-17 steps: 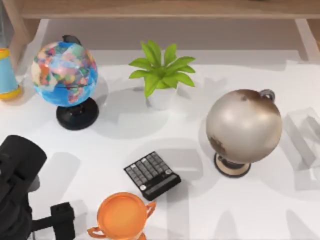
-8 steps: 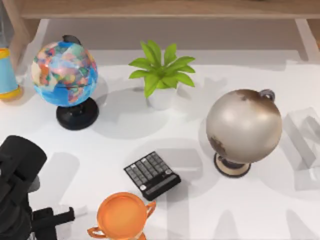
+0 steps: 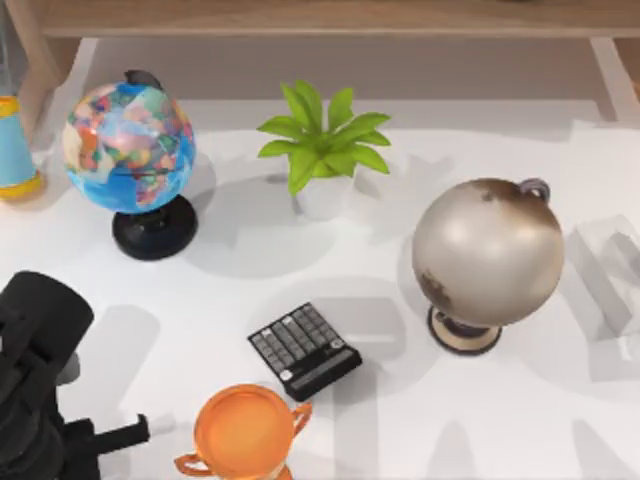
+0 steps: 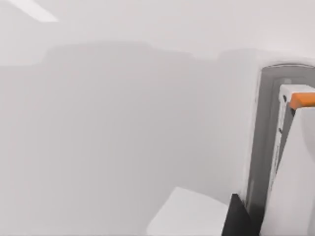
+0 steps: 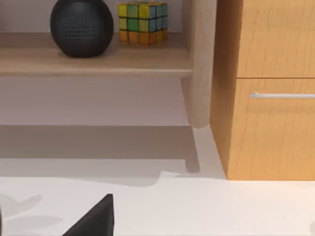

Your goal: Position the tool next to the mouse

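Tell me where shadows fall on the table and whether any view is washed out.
Top view: soft grey shadows beside the beige globe, calculator and plant. Left wrist view: pale, nearly featureless white. Right wrist view: evenly lit, shadow band under the shelf.

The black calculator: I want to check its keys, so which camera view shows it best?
The top view: the black calculator lies flat on the white table, keypad up, between the orange cup and the beige globe. The wrist views don't help with it.

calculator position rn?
Top view: the calculator lies flat near the table's front centre, just up and right of the orange cup and to the left of the beige globe.
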